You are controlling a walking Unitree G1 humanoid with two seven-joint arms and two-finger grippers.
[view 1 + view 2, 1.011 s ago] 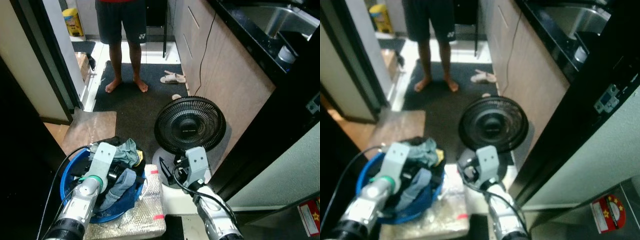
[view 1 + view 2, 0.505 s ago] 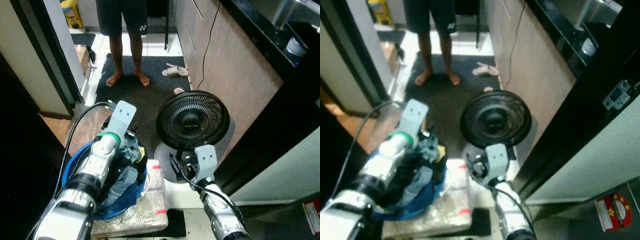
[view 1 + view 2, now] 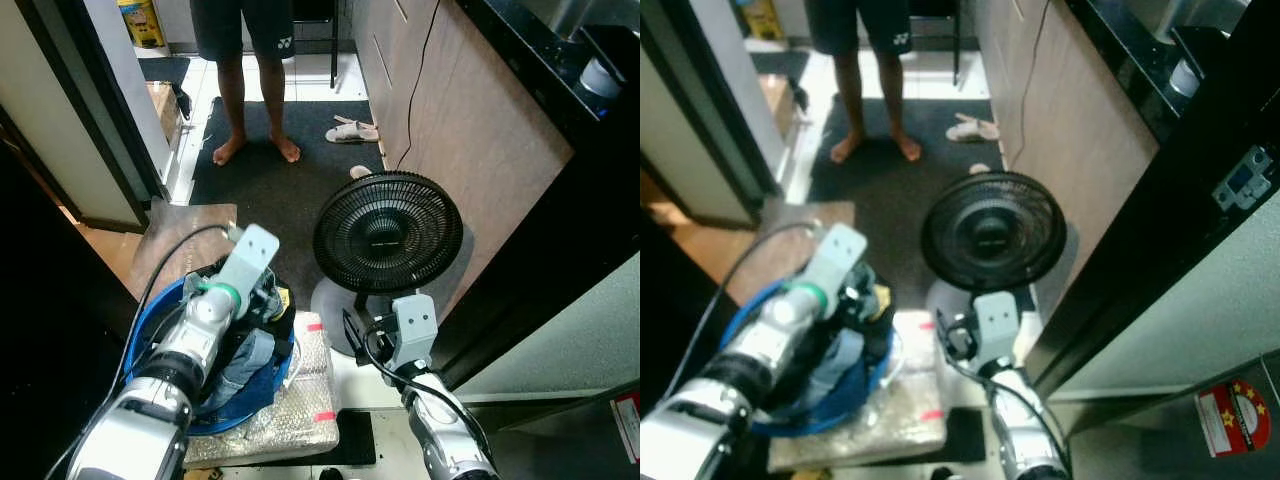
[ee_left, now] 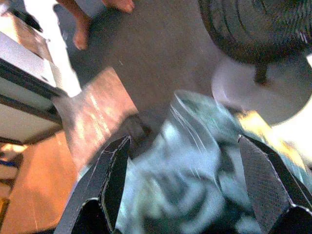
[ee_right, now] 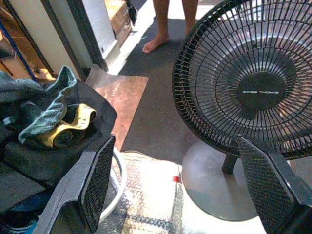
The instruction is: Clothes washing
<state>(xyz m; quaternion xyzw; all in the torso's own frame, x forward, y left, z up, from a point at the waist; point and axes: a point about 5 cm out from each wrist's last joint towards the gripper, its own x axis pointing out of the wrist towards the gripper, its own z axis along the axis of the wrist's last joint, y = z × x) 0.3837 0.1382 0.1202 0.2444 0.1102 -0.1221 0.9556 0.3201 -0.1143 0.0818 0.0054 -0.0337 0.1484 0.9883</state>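
A blue basin (image 3: 143, 335) heaped with mixed clothes (image 3: 254, 352) stands on a bubble-wrapped box at my left. My left arm reaches over it, and my left gripper (image 4: 190, 195) is open just above the pile, with blurred blue-green cloth (image 4: 195, 146) between the wide-spread fingers (image 4: 109, 185). A teal garment (image 5: 53, 109) and a yellow one (image 5: 70, 129) lie on top of the heap. My right gripper (image 5: 183, 195) is open and holds nothing. It hovers low beside the basin, in front of the fan's base (image 5: 214, 180).
A black floor fan (image 3: 388, 232) stands right of the basin. A person stands barefoot (image 3: 250, 150) on the dark mat, slippers (image 3: 352, 130) nearby. Bubble wrap (image 3: 300, 400) lies under the basin, a brown board (image 3: 175, 235) beyond it. Wooden cabinets (image 3: 470, 130) close the right side.
My left arm has swung up and forward over the clothes pile, then dipped a little toward it. The right arm has stayed roughly in place. The camera has shifted slightly.
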